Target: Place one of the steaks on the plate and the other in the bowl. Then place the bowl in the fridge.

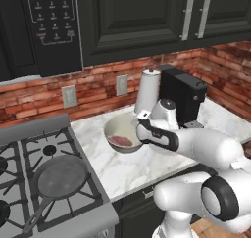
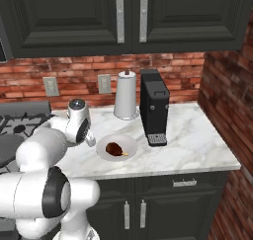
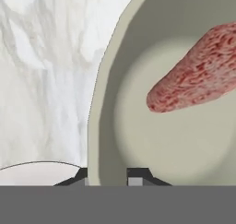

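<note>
Hand view, lower centre: gripper (image 3: 107, 176) clenched astride the bowl (image 3: 103, 126) rim, steak (image 3: 198, 71) inside at upper right; best lifted level and slowly, keeping the pinch firm toward the fridge.

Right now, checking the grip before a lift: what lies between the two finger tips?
In the hand view, the wall of the bowl, one of the fingertips outside, one inside; the steak lies farther in.
</note>
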